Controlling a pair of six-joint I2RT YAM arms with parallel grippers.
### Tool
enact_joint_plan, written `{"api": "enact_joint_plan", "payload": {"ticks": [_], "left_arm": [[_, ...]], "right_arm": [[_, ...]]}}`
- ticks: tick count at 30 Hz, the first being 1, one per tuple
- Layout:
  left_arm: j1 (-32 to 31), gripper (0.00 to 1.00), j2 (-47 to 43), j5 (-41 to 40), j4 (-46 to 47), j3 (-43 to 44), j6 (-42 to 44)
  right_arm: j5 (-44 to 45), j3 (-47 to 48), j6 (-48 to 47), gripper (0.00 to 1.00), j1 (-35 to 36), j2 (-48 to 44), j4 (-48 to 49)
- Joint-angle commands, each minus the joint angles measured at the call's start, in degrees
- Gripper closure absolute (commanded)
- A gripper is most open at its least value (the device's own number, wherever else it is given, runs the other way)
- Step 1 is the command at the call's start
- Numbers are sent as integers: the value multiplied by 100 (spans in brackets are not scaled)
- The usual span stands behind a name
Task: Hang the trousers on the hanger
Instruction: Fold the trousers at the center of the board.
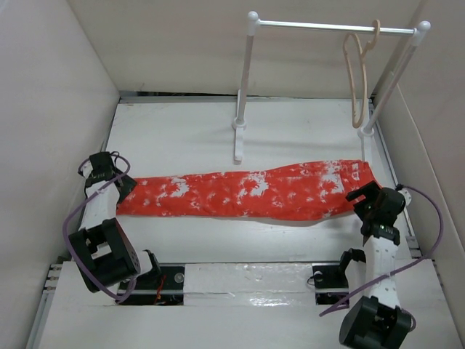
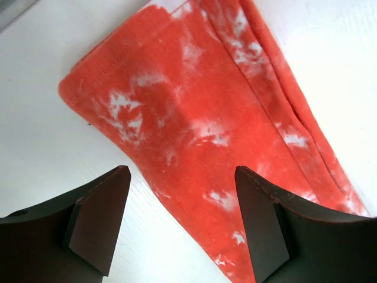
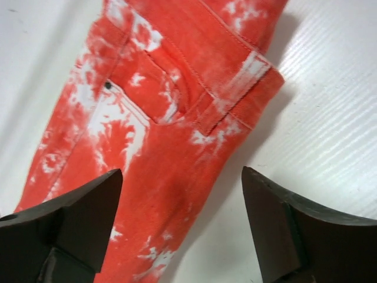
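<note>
Both tools stand wide open with nothing between their jaws. The left tool point(image 1: 116, 176) hovers over the leg hems at the 9 o'clock end of the trousers point(image 1: 247, 190), and the right tool point(image 1: 363, 198) hovers over the waistband and pocket at the 3 o'clock end. In the overhead view the trousers lie flat on the table point(image 1: 182, 131), legs together, with their long axis running from 9 to 3 o'clock. At about 12 o'clock from the right tool, the hanger point(image 1: 356, 80) hangs by its hook from the white rail stand point(image 1: 327, 27), well apart from the left tool. That makes the waistband end and the right arm the nearer pair to the hanger, with the hem end far off. In my judgement the cloth must travel toward 12 to 1 o'clock. Since neither tool has hold of it, an end has to be pinched first.
</note>
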Motion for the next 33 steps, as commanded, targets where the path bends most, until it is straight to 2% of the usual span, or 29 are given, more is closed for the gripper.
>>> {"api": "enact_joint_plan", "payload": {"ticks": [1, 3, 5, 7, 8, 9, 10, 11, 14, 15, 17, 18, 20, 21, 23, 24, 25, 27, 28, 29, 31, 33], "left_arm": [[-144, 31, -165, 269, 107, 257, 240], [-425, 35, -225, 472, 133, 529, 231], [-987, 39, -392, 674, 334, 722, 223], [-1444, 56, -621, 806, 457, 837, 135], [-1951, 62, -682, 816, 545, 968, 83], [-2208, 83, -744, 798, 581, 1022, -5], [-2472, 96, -744, 807, 633, 1057, -180], [-3023, 100, -744, 807, 756, 1145, -277], [-3966, 100, -657, 693, 1089, 1216, -698], [-4560, 100, -604, 632, 1187, 1198, -787], [-5091, 100, -595, 378, 1545, 1015, -1006], [-5485, 100, -586, 376, 1678, 918, -1008], [-5734, 100, -569, 236, 2072, 542, -1148], [-5822, 100, -569, 244, 2223, 391, -1192], [-6191, 100, -543, -43, 2469, 32, -1219], [-6349, 100, -499, -202, 2471, -49, -1236], [-6612, 100, -464, -387, 2471, -111, -1245], [-6807, 100, -393, -905, 2383, -208, -1289], [-6869, 100, -410, -1055, 2348, -260, -1402], [-6921, 100, -454, -1239, 2365, -461, -1456], [-6922, 100, -682, -1259, 2505, -769, -1587], [-6922, 100, -954, -1215, 2778, -1208, -1737]], "right_arm": [[553, 477, -203, 11, -180, 538, -105], [466, 531, -220, 11, -364, 1101, 9], [334, 479, -255, 11, -725, 1452, 351], [-53, 538, -282, 11, -875, 1927, 660], [-27, 644, -273, 11, -875, 2068, 643], [25, 706, -317, 11, -875, 2174, 695], [26, 750, -335, 11, -875, 2392, 817], [17, 846, -326, 11, -875, 2508, 827], [-97, 979, -291, 16, -927, 2860, 1029], [-219, 1005, -195, 21, -1015, 2947, 1047], [-325, 1075, -142, 25, -1016, 3210, 1152], [-317, 1154, -107, 30, -1016, 3282, 1152], [-299, 1146, -115, 43, -1016, 3309, 1310], [-247, 1050, -89, 62, -1016, 3239, 1372], [-325, 805, -80, 81, -1016, 2968, 1905], [-613, 638, -89, 93, -1016, 2496, 2143], [-781, 323, -132, 99, -894, 2222, 2520], [-1071, 232, -429, 100, -604, 1407, 2384], [-1125, 310, -562, 100, -368, 1149, 1965], [-1108, 355, -668, 100, 183, 886, 1726], [-985, 399, -792, 100, 774, 97, 1147], [-889, 522, -679, 100, 1565, -302, 811]]}}
